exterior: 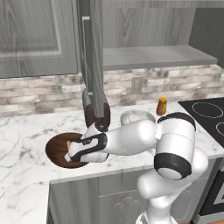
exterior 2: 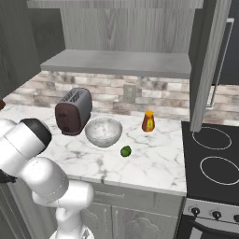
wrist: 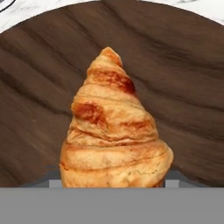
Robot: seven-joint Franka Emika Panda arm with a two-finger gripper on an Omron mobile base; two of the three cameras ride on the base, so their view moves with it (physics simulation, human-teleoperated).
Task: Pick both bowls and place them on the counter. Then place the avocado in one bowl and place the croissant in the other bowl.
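While the croissant sits directly ahead of my fingers, its broad end nearest them and its pointed end running away from me, I judge that I am clamped on it: the pastry hides my fingertips in the hand view, so the contact itself cannot be confirmed, but the jaws stand wide enough for its body. Beyond and all around the croissant lies the ringed grain of the wooden bowl, with a sliver of the marble counter past its far rim. The left base view agrees: my gripper is over that bowl's hollow, and a small orange patch shows at its tip.

Findings on progress: both bowls stand on the counter, so that part appears complete. The wooden bowl is beneath my fingers; the marbled bowl is well away from them, near a toaster. The avocado lies on bare marble just beside the marbled bowl, not in it; that placement is outstanding. An orange bottle stands behind it. The croissant is over its bowl, but I cannot tell whether it already rests on the bowl's floor.

Pose: my arm is folded low and reaches across the counter edge, forearm nearly level, hand pointing toward the wooden bowl beneath an open cabinet door
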